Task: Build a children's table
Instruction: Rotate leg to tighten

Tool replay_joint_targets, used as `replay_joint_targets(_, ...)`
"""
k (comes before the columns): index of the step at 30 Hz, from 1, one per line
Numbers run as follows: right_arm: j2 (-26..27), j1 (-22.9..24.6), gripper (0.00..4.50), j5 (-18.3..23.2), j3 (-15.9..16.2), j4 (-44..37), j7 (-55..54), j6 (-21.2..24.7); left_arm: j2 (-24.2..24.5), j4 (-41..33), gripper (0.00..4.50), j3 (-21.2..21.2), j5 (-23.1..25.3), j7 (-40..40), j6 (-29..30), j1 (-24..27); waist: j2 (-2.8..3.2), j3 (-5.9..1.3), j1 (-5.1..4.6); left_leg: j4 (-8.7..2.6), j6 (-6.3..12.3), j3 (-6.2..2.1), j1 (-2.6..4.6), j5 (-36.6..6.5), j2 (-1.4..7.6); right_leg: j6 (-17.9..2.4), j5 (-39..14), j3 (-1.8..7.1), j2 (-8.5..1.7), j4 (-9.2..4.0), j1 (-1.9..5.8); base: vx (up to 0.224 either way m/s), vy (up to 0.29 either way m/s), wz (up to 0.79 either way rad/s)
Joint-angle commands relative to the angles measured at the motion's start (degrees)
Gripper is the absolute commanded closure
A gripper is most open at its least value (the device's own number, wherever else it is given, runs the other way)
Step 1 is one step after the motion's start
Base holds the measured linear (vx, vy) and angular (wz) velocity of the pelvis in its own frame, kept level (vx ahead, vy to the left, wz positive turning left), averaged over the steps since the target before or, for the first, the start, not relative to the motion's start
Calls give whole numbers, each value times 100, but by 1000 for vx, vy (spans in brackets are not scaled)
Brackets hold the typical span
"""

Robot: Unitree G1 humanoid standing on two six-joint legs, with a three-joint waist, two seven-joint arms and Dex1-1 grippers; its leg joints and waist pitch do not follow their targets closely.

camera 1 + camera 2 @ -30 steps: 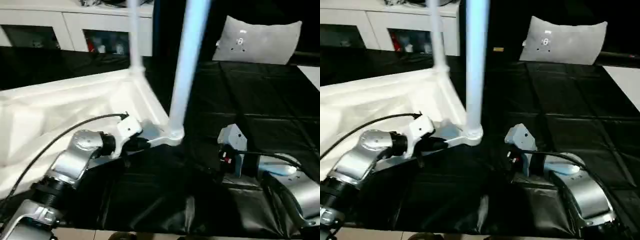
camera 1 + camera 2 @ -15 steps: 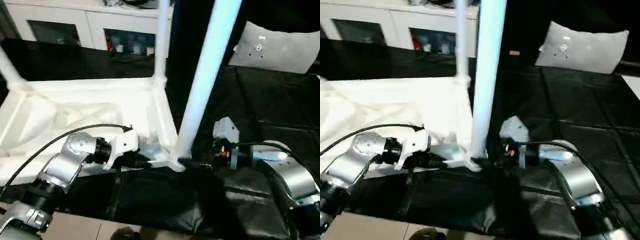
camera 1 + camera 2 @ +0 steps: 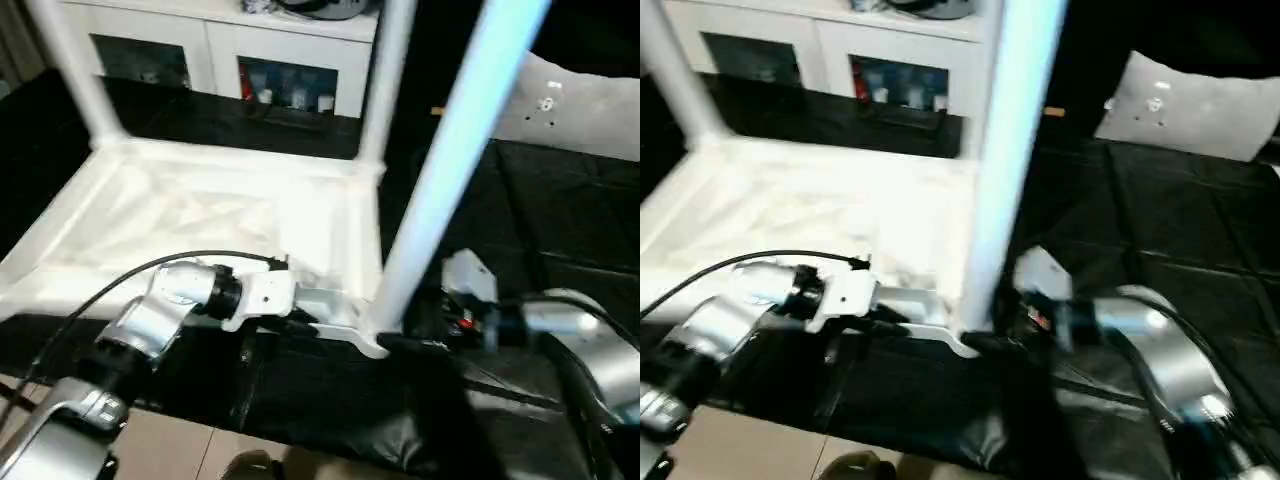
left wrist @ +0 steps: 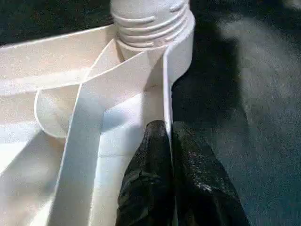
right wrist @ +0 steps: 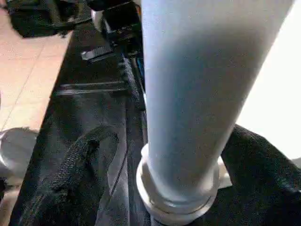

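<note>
Table top (image 3: 200, 215) upside down on black workbench (image 3: 560, 230). Left gripper (image 4: 164, 136) pinches rim wall beside corner socket. Right gripper (image 5: 188, 160) straddles near leg (image 3: 450, 170), fingers wide, no contact seen. Risk: leg cross-threads if turned off-axis; top slides if pinch slips.

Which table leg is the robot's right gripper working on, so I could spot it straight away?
Start at the white table top lying upside down on the black workbench. Three legs stand up from its corners; take the leg at the corner nearest the robot, beside the right gripper. It looks thickest and bluish, unlike the two thinner white far legs.
</note>
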Motion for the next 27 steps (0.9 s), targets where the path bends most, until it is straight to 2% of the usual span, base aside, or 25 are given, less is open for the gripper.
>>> replay_joint_targets(1, -36, 109, 71, 122, -29, -156, 7, 221, -75, -229, 450, 353, -328, 276, 482, -133, -19, -401, -46, -529, 12, -276, 168, -1121, 693, -1525, -317, 273, -597, -364, 132, 0, 0, 0)
replay_joint_targets(2, -1, 135, 56, 168, -83, -169, -87, 261, -71, -255, 450, 392, -456, 171, 686, -80, 28, -393, -58, -522, -9, -286, 157, -1169, 685, -1529, -497, 286, -630, -381, 144, 0, 0, 0)
replay_joint_targets(3, 28, 157, 45, 171, -121, -171, -165, 243, -47, -284, 450, 397, -527, 77, 848, -36, 25, -382, -79, -531, -32, -286, 149, -1252, 682, -1496, -674, 285, -614, -414, 139, 0, 0, 0)
replay_joint_targets(4, 28, 157, 38, 171, -121, -171, -165, 243, -47, -284, 422, 397, -527, 77, 848, -36, 8, -383, -90, -536, -43, -289, 143, -1269, 682, -1476, -724, 284, -613, -416, 150, 0, 0, 0)
replay_joint_targets(6, 45, 249, 14, 185, -142, -249, -234, 231, 28, -165, 393, 353, -503, -63, 828, 4, 38, -382, -123, -548, -58, -303, 136, -1308, 693, -1401, -794, 279, -613, -434, 150, 0, 0, 0)
replay_joint_targets(7, 45, 287, 14, 187, -144, -297, -250, 233, 51, -116, 393, 327, -483, -119, 793, -2, 61, -383, -137, -549, -77, -303, 146, -1337, 696, -1410, -773, 278, -607, -428, 140, 0, 0, 0)
replay_joint_targets(9, 31, 366, 1, 194, -149, -398, -282, 239, 33, 17, 375, 325, -477, -138, 742, -48, 59, -384, -188, -555, -86, -304, 140, -1384, 692, -1460, -655, 270, -593, -420, 147, 0, 0, 0)
replay_joint_targets(11, 35, 452, 0, 171, -173, -498, -317, 234, -14, 77, 364, 347, -412, -111, 808, -104, 70, -378, -203, -561, -92, -308, 139, -1425, 699, -1462, -657, 274, -598, -429, 150, 0, 0, 0)
replay_joint_targets(12, 37, 478, 0, 138, -176, -522, -340, 199, -21, 90, 357, 321, -366, -102, 874, -133, 94, -375, -204, -556, -109, -305, 147, -1481, 690, -1465, -730, 277, -604, -440, 143, 0, 0, 0)
replay_joint_targets(13, 37, 485, 0, 133, -177, -526, -346, 193, -22, 89, 357, 311, -356, -105, 892, -138, 80, -373, -210, -562, -118, -303, 146, -1500, 696, -1457, -751, 281, -603, -449, 148, 0, 0, 0)
replay_joint_targets(14, 37, 512, 0, 118, -182, -541, -373, 172, -40, 123, 357, 265, -303, -97, 941, -168, 100, -373, -213, -566, -150, -309, 152, -1550, 699, -1464, -782, 282, -605, -454, 148, 0, 0, 0)
replay_joint_targets(16, 42, 526, 0, 113, -175, -566, -395, 174, -57, 169, 357, 217, -280, -141, 944, -189, 89, -370, -217, -571, -160, -313, 155, -1570, 702, -1464, -779, 283, -599, -452, 146, 0, 0, 0)
replay_joint_targets(20, 62, 562, 0, 92, -158, -603, -446, 170, -69, 197, 357, 45, -251, -344, 1066, -182, 117, -368, -224, -575, -190, -309, 164, -1611, 700, -1502, -704, 285, -598, -454, 143, 0, 0, 0)
replay_joint_targets(22, 68, 560, 0, 72, -150, -600, -465, 158, -62, 202, 357, 6, -199, -343, 1047, -183, 105, -368, -227, -575, -167, -313, 152, -1596, 700, -1510, -686, 287, -605, -451, 154, 0, 0, 0)
replay_joint_targets(27, 82, 534, 0, 31, -127, -607, -524, 151, -106, 350, 357, -32, -27, -256, 924, -252, 116, -355, -230, -578, -157, -317, 157, -1694, 703, -1451, -963, 295, -611, -482, 143, 0, 0, 0)
